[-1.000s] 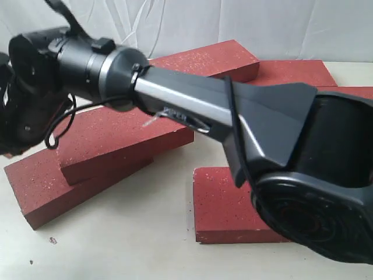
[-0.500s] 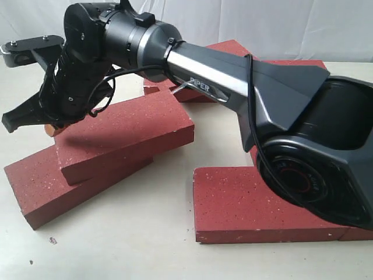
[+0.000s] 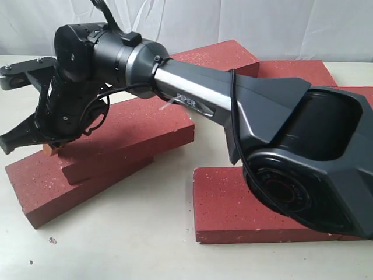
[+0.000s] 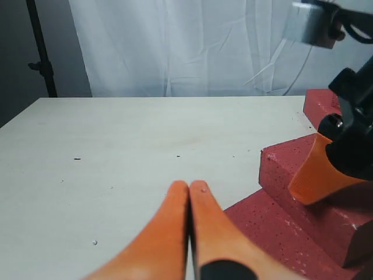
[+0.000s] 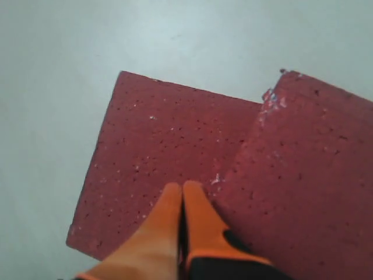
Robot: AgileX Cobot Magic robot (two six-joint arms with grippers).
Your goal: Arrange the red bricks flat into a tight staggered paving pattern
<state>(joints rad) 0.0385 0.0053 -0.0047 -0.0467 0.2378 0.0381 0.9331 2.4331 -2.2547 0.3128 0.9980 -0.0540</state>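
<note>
Several red bricks lie on the pale table. One red brick point(image 3: 137, 128) rests slanted on top of a lower brick point(image 3: 46, 186). Another lies flat in front point(image 3: 227, 204), and more sit at the back point(image 3: 215, 58). My right gripper point(image 3: 51, 149) reaches across to the left end of the upper brick; it is shut and empty, with its tips point(image 5: 182, 186) at the step between the lower brick point(image 5: 157, 151) and the upper one point(image 5: 309, 175). My left gripper point(image 4: 189, 186) is shut and empty above the table beside the lower brick point(image 4: 274, 233). It does not show in the exterior view.
The right arm's thick body point(image 3: 291, 146) spans the scene and hides parts of the right-hand bricks. Its orange finger point(image 4: 315, 175) shows at the upper brick's corner. A white curtain point(image 4: 186, 46) hangs behind the table, with a dark stand point(image 4: 41, 52) at its side.
The right arm has swung across and its gripper has dropped slightly down to the upper brick's left end. The bricks have not visibly shifted.
</note>
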